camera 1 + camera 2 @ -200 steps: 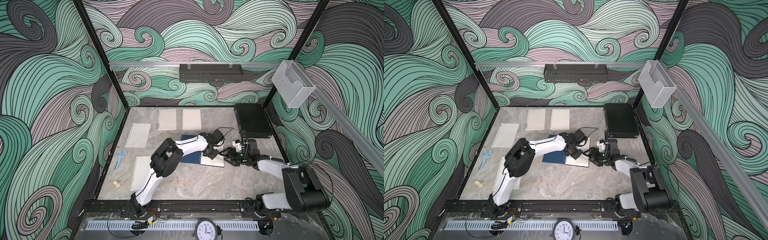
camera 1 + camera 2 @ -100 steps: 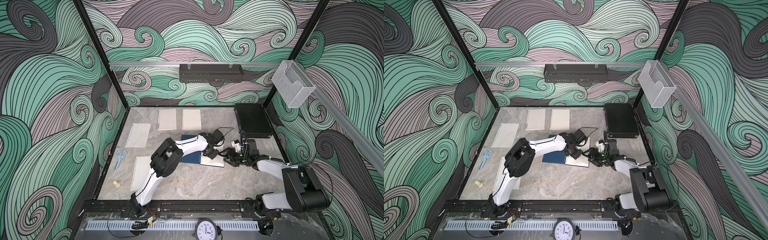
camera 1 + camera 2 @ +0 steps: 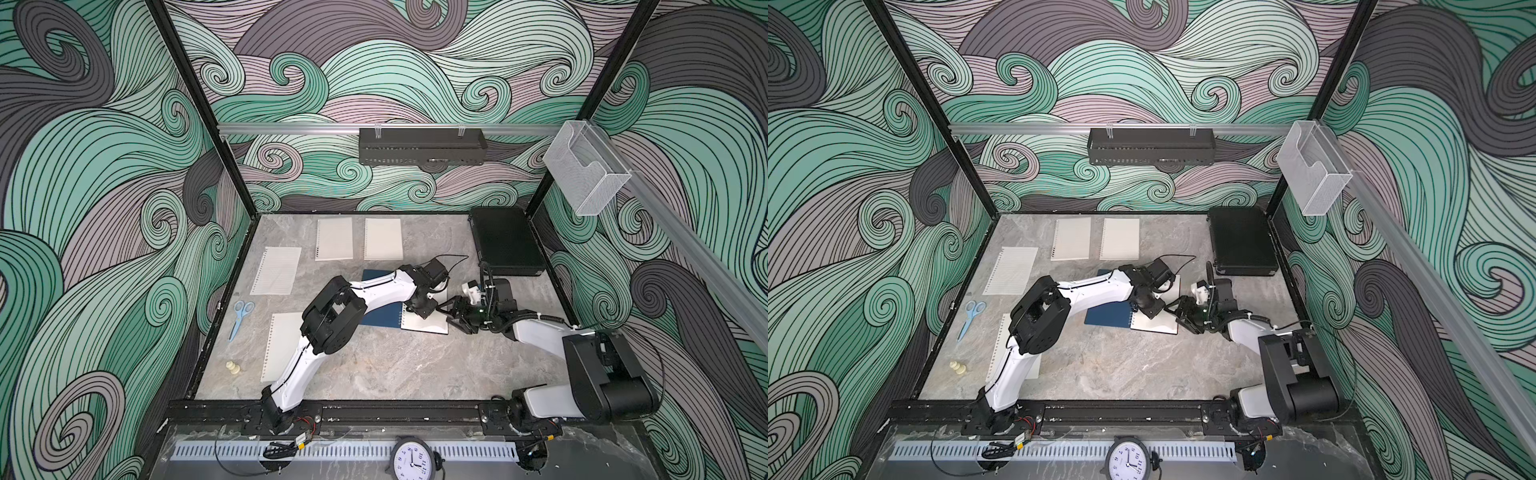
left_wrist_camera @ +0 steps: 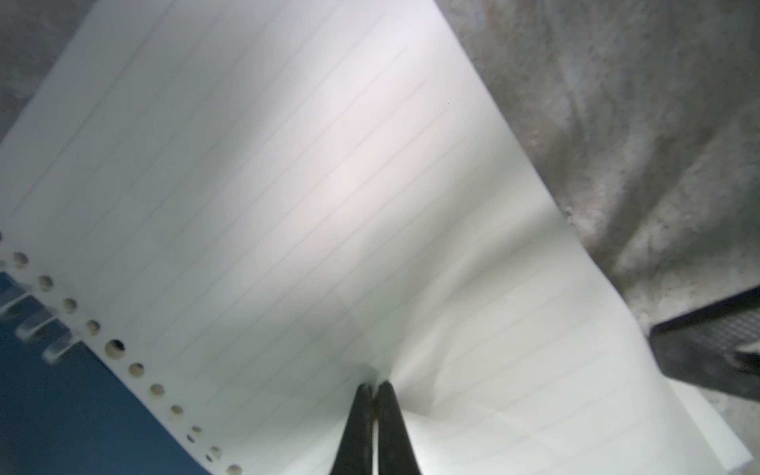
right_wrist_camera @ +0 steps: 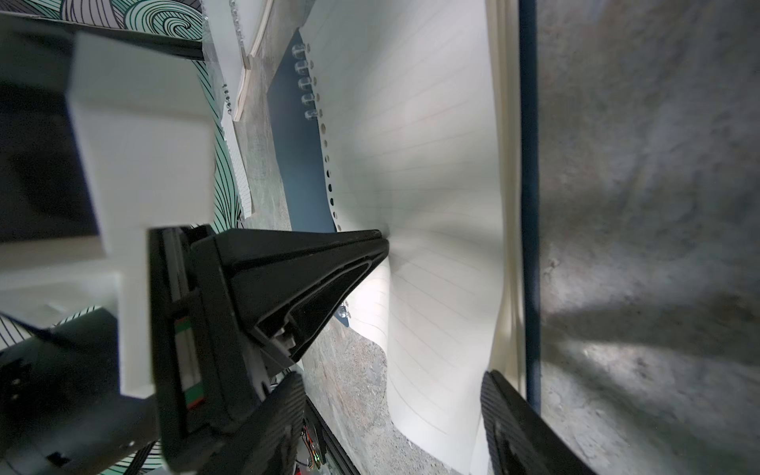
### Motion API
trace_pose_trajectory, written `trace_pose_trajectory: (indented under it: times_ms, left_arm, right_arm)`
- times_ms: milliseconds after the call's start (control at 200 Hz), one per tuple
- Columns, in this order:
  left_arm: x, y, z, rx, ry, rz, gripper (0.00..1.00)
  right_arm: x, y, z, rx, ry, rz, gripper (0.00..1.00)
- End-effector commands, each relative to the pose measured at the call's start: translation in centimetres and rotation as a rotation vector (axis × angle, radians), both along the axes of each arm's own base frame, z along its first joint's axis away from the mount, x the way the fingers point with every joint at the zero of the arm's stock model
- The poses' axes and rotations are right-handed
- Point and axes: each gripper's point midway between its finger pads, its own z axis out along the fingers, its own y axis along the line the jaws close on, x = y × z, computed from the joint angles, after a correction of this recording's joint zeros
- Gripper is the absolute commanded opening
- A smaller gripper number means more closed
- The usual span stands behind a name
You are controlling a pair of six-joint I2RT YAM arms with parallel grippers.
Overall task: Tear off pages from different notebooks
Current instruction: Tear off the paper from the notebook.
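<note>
On the surface point(image 3: 395, 365), in both top views, the open blue-covered notebook point(image 3: 380, 318) point(image 3: 1106, 318) lies between both arms. Left wrist view: left jaws are pinched shut on its raised lined page point(image 4: 329, 205). Right wrist view: right jaws stand part open astride that page's point(image 5: 432, 185) edge, gripping nothing.

Grey marbled worktop point(image 3: 374, 374), enclosed on three sides by walls point(image 3: 104, 166) patterned in green, grey and mauve swirls. Black rack point(image 3: 422, 145) mounted above worktop's far edge.
</note>
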Motion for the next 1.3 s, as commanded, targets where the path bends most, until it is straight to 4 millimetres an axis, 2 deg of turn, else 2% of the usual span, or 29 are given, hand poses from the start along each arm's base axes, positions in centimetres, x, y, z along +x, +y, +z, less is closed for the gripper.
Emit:
trace_pose_trajectory:
  times_ms: [0,951,1296]
  left_arm:
    - [-8.4,7.2,-9.6,0.301,0.359,-0.015,0.0]
    - [-8.7,7.2,-9.7,0.296,0.373,-0.021,0.0]
    - [-8.8,7.1,-9.7,0.289,0.383,-0.024,0.0]
  right_arm:
    - [-0.4,-0.2,-1.0,-0.019,0.025,-0.009,0.69]
    - [-0.7,-0.4,-2.7,-0.036,0.05,-0.009,0.69]
    - [0.2,0.1,-2.5,-0.02,0.031,0.006,0.69]
